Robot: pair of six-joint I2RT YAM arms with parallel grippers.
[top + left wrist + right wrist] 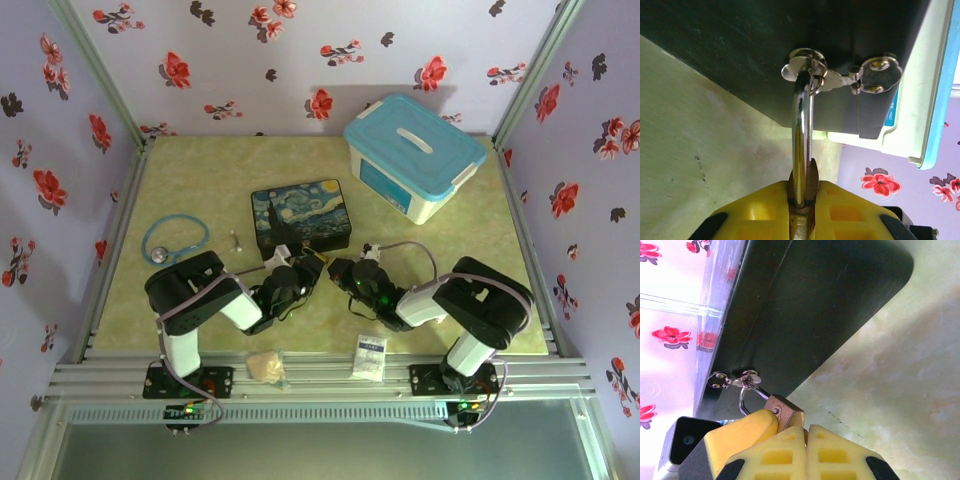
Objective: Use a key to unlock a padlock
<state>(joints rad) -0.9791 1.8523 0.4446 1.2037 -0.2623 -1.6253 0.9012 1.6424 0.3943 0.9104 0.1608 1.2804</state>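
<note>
The brass padlock hangs by its silver shackle from the clasp on the front of the painted tin box. My left gripper is shut on the padlock body, its yellow fingers pressing both flat sides. My right gripper is shut, tips against the padlock's bottom end. Only a thin sliver shows between its pads, so the key is almost wholly hidden. In the top view the left gripper and right gripper meet just in front of the tin.
A white plastic box with a blue lid stands at the back right. A blue stethoscope lies on the left. A white packet and a tan crumpled lump lie at the near edge.
</note>
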